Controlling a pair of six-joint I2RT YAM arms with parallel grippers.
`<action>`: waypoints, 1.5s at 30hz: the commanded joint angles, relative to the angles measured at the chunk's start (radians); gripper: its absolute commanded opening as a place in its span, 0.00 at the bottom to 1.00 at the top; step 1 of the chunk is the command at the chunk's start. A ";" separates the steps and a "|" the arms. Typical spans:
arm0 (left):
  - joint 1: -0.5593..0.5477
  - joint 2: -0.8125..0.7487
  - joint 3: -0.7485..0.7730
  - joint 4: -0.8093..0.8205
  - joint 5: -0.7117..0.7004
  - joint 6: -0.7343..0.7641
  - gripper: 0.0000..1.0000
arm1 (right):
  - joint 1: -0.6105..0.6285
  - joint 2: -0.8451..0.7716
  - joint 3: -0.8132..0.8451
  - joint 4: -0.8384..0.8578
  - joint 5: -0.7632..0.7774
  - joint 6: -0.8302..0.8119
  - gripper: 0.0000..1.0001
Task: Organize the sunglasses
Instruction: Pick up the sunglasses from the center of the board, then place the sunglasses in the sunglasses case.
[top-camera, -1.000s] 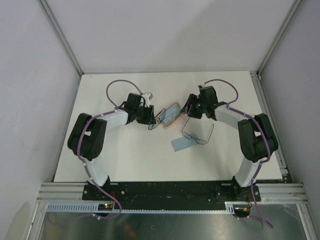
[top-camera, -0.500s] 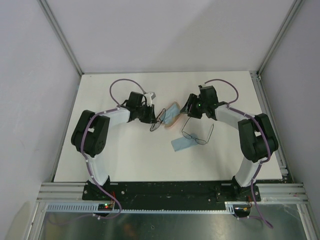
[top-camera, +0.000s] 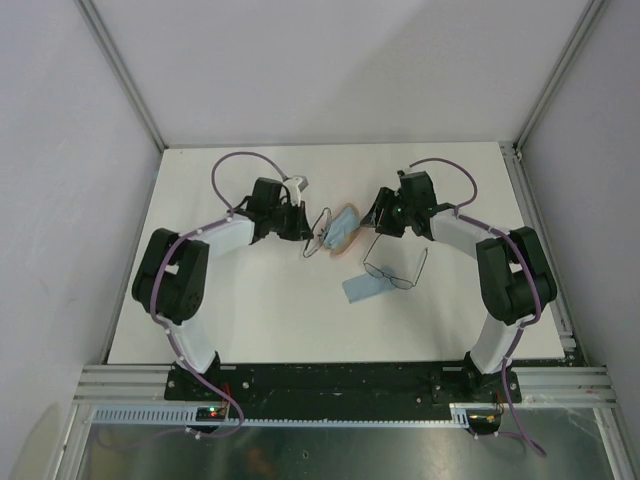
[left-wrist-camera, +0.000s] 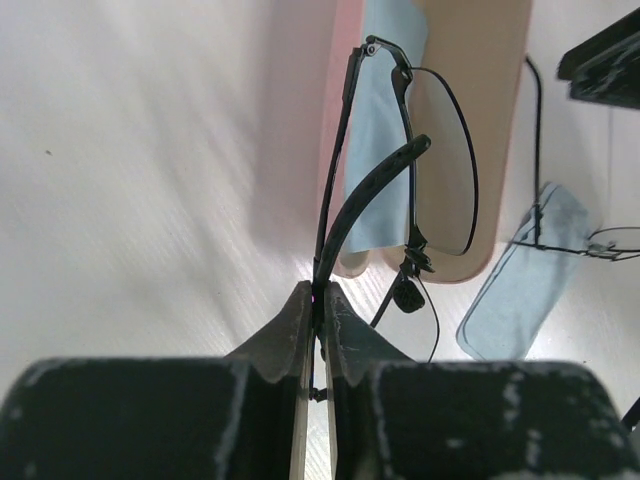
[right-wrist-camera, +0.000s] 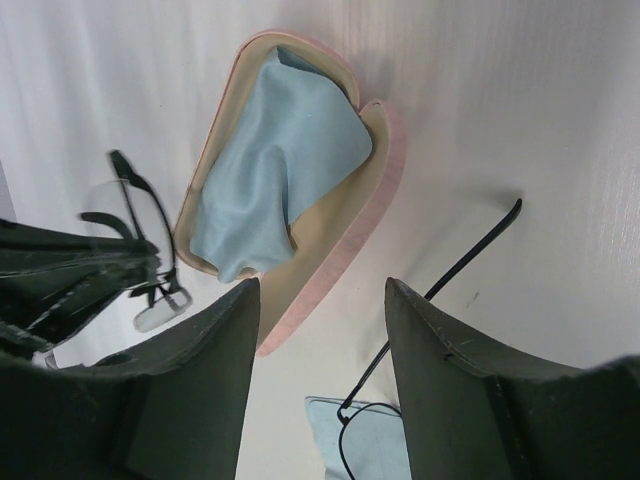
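My left gripper is shut on the thin dark frame of one pair of sunglasses. It holds them on edge just left of an open pink case. A light blue cloth lies inside that case. The held pair also shows at the left of the right wrist view. My right gripper hangs open over the case's right rim, holding nothing. The other pair of sunglasses, dark wire, lies unfolded on the table.
A second light blue cloth lies flat under the front of the wire pair. The white table ends at white walls on the left, right and back. Both arms reach inward toward the case.
My left gripper has closed onto the sunglasses frame and risen a little. The right arm and the wire pair have not moved.
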 joint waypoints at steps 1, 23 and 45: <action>0.008 -0.102 -0.003 0.012 -0.028 -0.030 0.10 | -0.002 -0.005 0.002 0.016 -0.010 -0.004 0.58; -0.161 0.082 0.321 -0.173 -0.201 -0.002 0.10 | -0.023 -0.067 -0.002 -0.032 0.012 -0.024 0.58; -0.227 0.259 0.458 -0.267 -0.499 0.041 0.11 | -0.060 -0.171 -0.040 -0.055 -0.017 -0.040 0.59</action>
